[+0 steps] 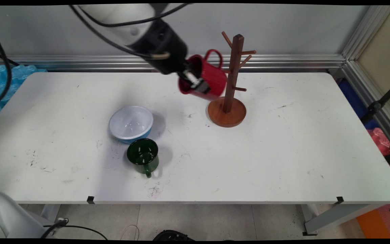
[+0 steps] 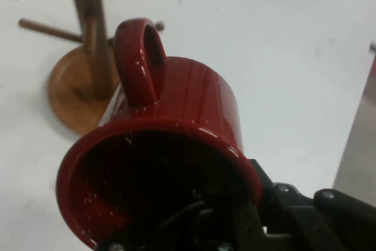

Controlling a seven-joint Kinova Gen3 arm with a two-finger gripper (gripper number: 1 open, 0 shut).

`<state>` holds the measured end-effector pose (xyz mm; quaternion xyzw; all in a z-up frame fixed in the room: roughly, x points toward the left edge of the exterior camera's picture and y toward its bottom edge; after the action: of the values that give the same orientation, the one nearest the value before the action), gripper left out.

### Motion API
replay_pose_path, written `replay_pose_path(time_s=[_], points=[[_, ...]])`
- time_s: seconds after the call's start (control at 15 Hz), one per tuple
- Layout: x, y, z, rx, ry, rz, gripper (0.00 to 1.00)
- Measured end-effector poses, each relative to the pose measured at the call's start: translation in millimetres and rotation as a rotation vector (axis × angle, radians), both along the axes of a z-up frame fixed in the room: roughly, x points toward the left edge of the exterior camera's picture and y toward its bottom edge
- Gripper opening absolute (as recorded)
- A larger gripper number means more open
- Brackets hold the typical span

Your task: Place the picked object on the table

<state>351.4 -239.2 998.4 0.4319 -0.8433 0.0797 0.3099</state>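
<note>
1. Aloft, clamped on red mug's [image 1: 207, 81] rim: gripper [image 1: 196, 83], one finger inside, one outside.
2. Tipped sideways, handle up, just at 9 o'clock of wooden mug tree [image 1: 230, 84].
3. Down at 7 o'clock on table [image 1: 283, 152]: pale blue bowl [image 1: 131, 123], touching green mug [image 1: 143, 154].

Even overhead light, soft shadows right of bowl [image 1: 131, 123] and green mug [image 1: 143, 154], hand view soft.
</note>
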Motion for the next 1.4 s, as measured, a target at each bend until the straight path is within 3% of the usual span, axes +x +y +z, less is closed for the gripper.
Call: replay_pose_path(time_s=[0.27,0.6,1.07,1.4], points=[[37,1,5,-0.003,-0.112,-0.068,0.00],[73,-6,6,0.003,-0.236,-0.106,0.00],[108,-36,-8,0.007,-0.398,-0.122,0.00],[122,-61,-27,0.003,-0.495,-0.177,0.00]])
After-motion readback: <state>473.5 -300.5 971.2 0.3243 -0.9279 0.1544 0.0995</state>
